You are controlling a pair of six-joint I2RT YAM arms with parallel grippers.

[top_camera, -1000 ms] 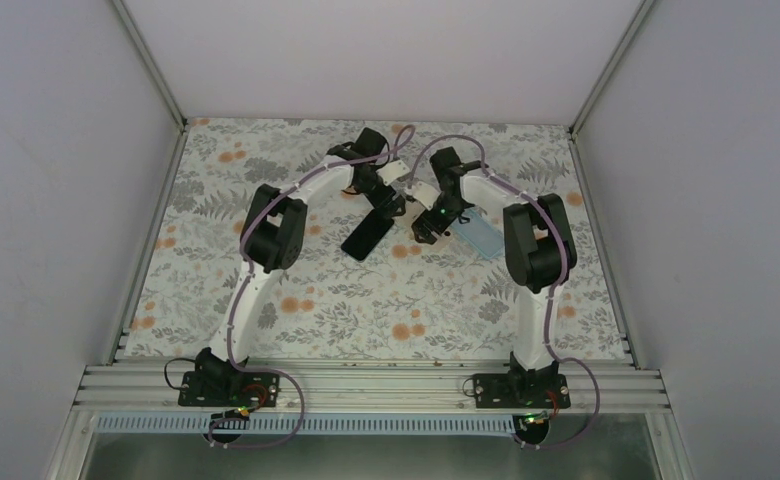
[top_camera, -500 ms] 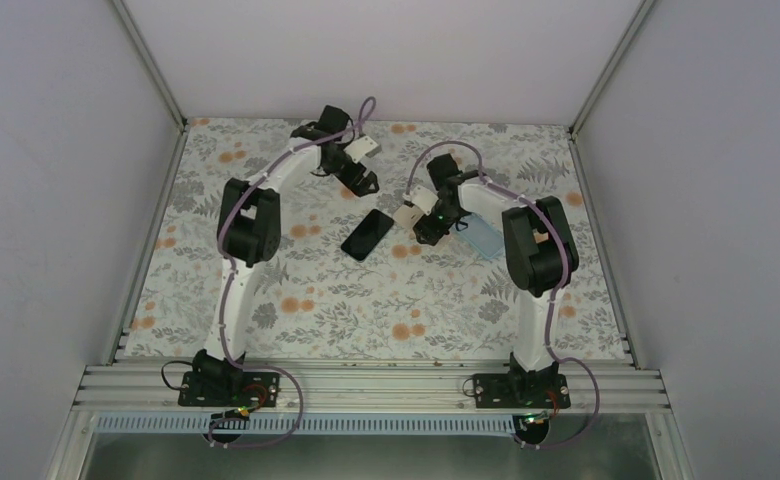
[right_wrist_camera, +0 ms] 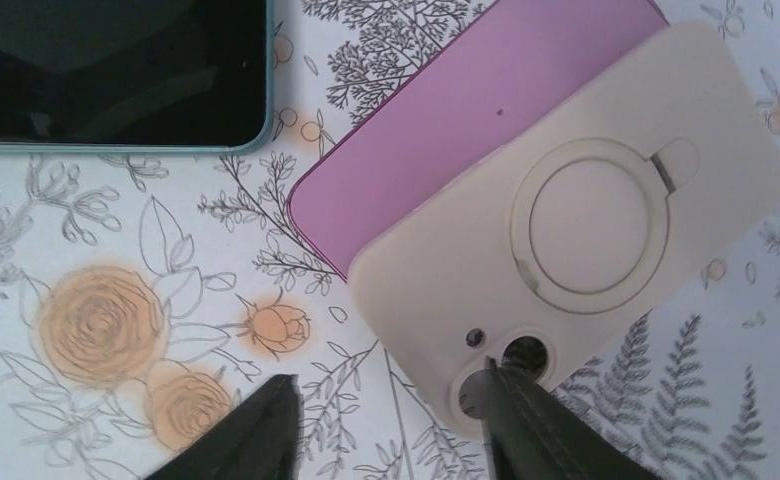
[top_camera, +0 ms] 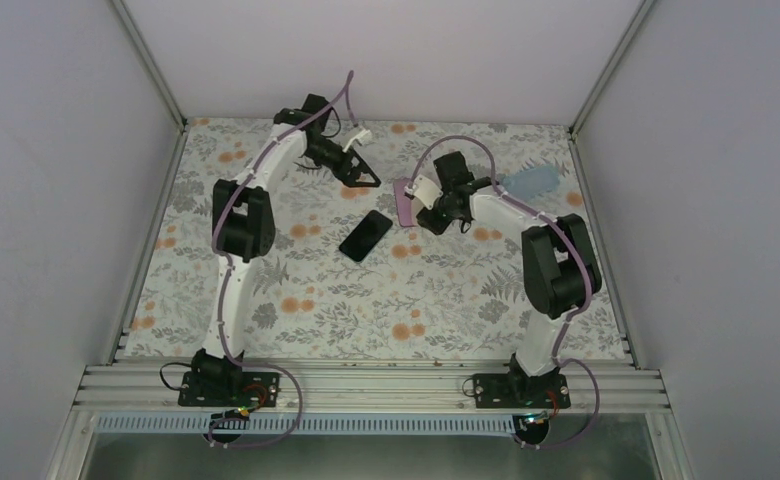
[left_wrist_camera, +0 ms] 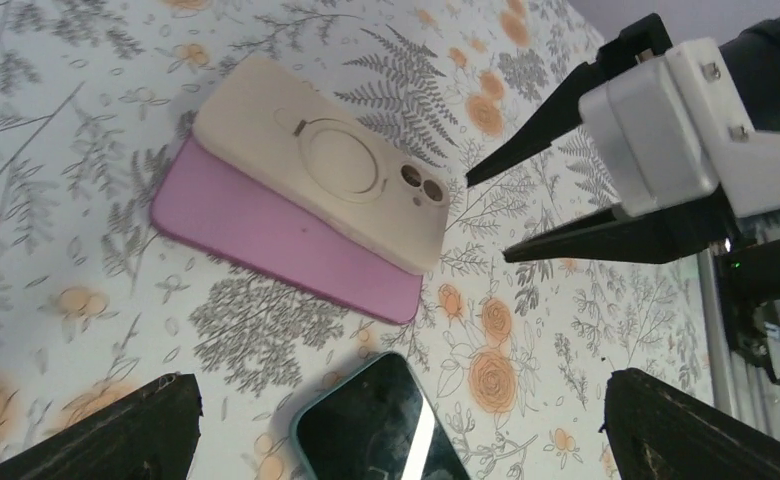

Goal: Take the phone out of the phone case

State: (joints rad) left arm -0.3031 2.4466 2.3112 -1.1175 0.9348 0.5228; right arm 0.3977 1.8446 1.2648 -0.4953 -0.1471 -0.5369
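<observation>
Locate phone [top_camera: 366, 235] flat on counter [top_camera: 446, 320], screen up, between the arms, gripped by nothing. Note pale blue case [top_camera: 532, 181] well apart, back right. Treat extraction as apparently done; teal rim unresolved. Left gripper [top_camera: 364, 178] jaws: spread wide, empty. Right gripper [right_wrist_camera: 386, 390] jaws: spread over cream case [right_wrist_camera: 566, 250] stacked on purple slab [right_wrist_camera: 446, 120].

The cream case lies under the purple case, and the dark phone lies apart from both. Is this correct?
Not quite: the cream case lies on top of the purple case, as the left wrist view shows. The dark phone does lie apart from both.
</observation>
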